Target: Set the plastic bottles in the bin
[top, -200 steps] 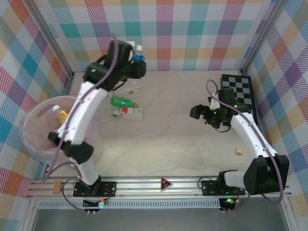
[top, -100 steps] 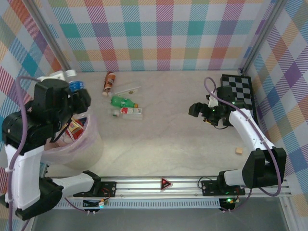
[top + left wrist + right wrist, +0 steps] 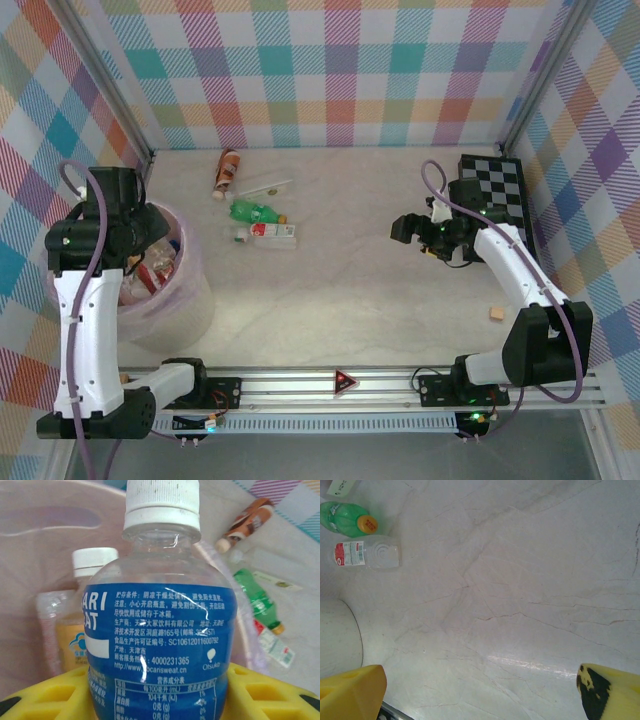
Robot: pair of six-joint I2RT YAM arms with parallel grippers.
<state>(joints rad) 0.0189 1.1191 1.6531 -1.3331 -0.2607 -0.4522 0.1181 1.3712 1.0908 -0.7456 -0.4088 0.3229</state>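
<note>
The left fingers (image 3: 45,695) clench a blue-labelled Pocari Sweat bottle (image 3: 160,630) over the pink bin (image 3: 188,298) at the left edge of the table (image 3: 350,300). The right fingers (image 3: 350,690) gape over open table, well right of the green bottle (image 3: 255,212).

View from the right claw (image 3: 480,695), looking down on a pale, marble-patterned tabletop (image 3: 520,580) crossed by fine dark veins. Two yellow fingertips (image 3: 350,692) sit in the bottom corners, spread wide apart with bare tabletop between them; the one on the right of the picture has black scuffs. In the upper left corner a green bottle (image 3: 340,519) with an orange cap (image 3: 368,525) lies on its side. Just below it lies a clear bottle (image 3: 372,554) with a red and white label (image 3: 347,553). A white slip (image 3: 340,486) is cut off by the top edge. A pale rounded shape (image 3: 337,637) at the left edge is too indistinct to identify
</note>
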